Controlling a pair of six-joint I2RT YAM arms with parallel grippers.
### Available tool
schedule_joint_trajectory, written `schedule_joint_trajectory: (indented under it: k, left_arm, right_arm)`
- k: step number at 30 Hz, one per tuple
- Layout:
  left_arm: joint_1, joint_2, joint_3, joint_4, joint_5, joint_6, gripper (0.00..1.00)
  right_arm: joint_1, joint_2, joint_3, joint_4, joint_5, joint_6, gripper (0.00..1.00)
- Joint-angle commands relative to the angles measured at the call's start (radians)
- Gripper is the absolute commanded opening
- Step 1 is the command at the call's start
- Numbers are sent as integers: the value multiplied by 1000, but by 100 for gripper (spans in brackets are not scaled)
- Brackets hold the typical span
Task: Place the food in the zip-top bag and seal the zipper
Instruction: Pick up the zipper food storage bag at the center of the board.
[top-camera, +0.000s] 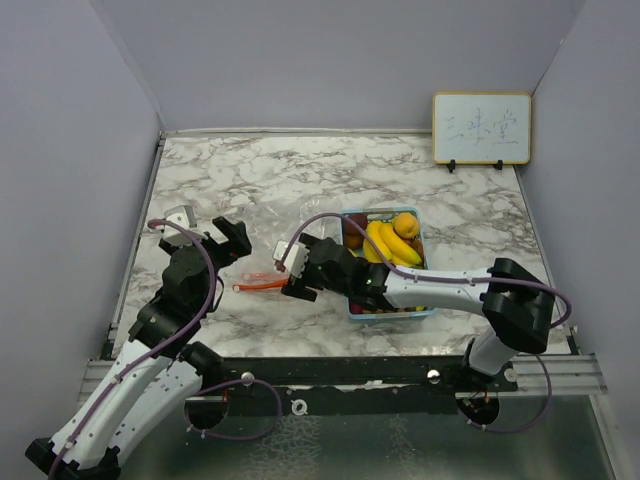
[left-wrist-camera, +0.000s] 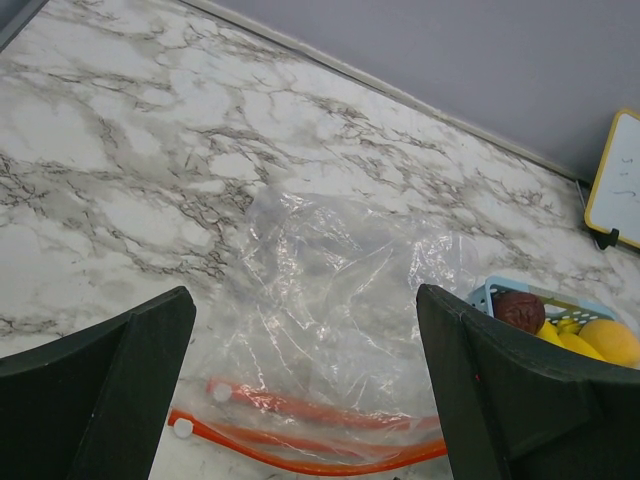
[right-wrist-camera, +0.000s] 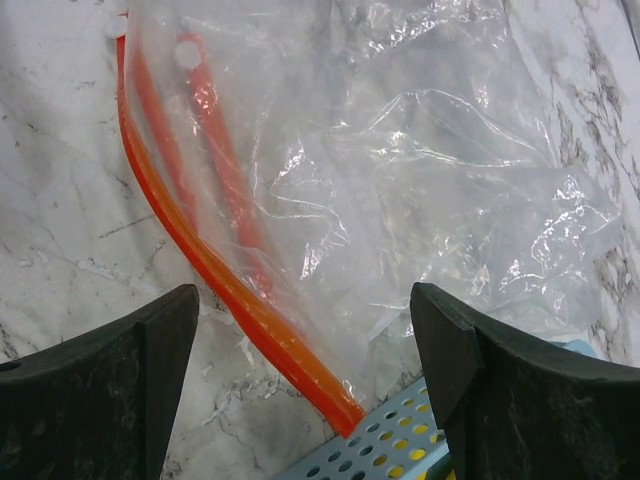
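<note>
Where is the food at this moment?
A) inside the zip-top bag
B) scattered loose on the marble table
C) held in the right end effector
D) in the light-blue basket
D: the bananas sit in the light-blue basket, and the zip-top bag beside it lies empty.

I'm looking over a clear bag (left-wrist-camera: 340, 300) with an orange zipper (right-wrist-camera: 290, 360), yellow bananas (top-camera: 385, 243), a light-blue basket (left-wrist-camera: 488, 292) and a grey-veined white marble table (top-camera: 260, 170).

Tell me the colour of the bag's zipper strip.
Orange-red zipper strip on the clear bag; the right wrist view shows it best.
</note>
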Motion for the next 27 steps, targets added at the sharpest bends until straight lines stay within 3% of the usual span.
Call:
schedule_joint_trajectory:
  k: [1,9,16,18,19,27]
  left_arm:
    - [6,-12,-10,11,-23,-7,96]
    - [6,-29,-21,16,-23,-13,96]
    - [6,-50,-22,14,-21,-15,96]
    - [6,-58,-21,11,-20,-19,96]
    - [6,-64,-21,11,-15,-22,96]
    - [7,-147,1,79,107,-24,88]
  right_arm:
    - [8,61,44,59,15,-61,85]
    - [8,174,70,162,138,-77,74]
    - [8,207,70,280,246,-72,29]
    - [8,207,82,296,299,-39,8]
    - [7,202,91,298,356,-12,3]
    - [-6,134,238,102,445,297,2]
